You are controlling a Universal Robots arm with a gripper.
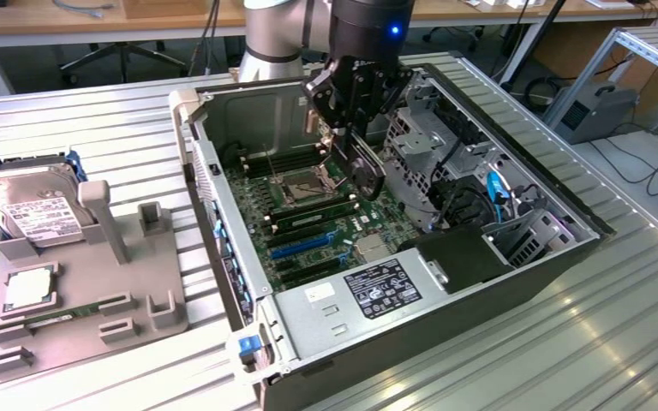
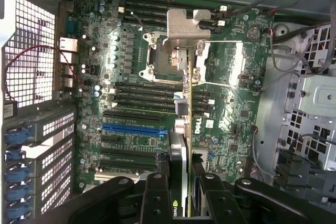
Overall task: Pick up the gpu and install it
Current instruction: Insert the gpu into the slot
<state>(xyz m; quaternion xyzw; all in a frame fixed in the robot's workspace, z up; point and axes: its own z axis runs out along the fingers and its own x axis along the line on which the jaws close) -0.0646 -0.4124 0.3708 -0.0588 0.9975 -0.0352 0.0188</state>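
Note:
My gripper (image 1: 352, 127) hangs over the open computer case (image 1: 209, 128), shut on the gpu (image 1: 365, 171). The dark card is held on edge, tilted, a little above the motherboard (image 1: 306, 223). In the wrist view the gpu (image 2: 185, 129) runs edge-on away from my gripper (image 2: 181, 184). Its silver end bracket (image 2: 186, 24) is at the far end, over the CPU socket area. Black fingers (image 2: 156, 192) clamp both faces of the card. The blue expansion slot (image 2: 134, 128) lies on the board, off to one side of the card.
A grey fixture plate (image 1: 89, 342) at the exterior view's left carries a silver hard drive (image 1: 32, 210), a CPU (image 1: 28, 289) and a green memory stick (image 1: 66, 315). Inside the case are a drive cage (image 1: 421, 145), cables and a power supply (image 1: 380, 291).

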